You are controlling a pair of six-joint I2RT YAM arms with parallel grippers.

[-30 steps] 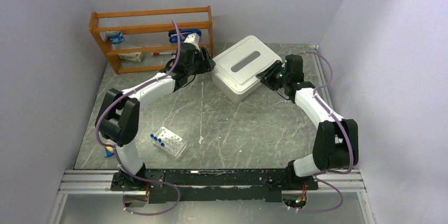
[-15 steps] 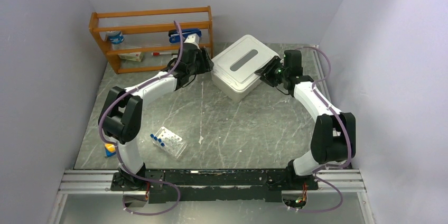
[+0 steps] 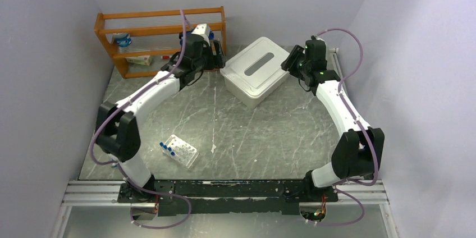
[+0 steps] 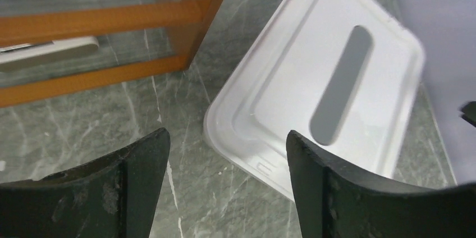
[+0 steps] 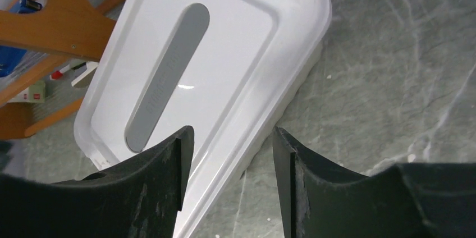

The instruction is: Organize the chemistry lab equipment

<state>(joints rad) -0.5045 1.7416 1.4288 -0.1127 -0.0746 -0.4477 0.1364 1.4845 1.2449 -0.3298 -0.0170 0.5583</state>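
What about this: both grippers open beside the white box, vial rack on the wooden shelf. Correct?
No: the top external view shows the vial rack on the table, front left, not on the wooden shelf. The left gripper and right gripper are open beside the white box.

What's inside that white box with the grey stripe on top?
Nothing inside can be seen: the white box has its lid shut flat over it. Only the grey stripe set into the lid shows; nothing rests on top.
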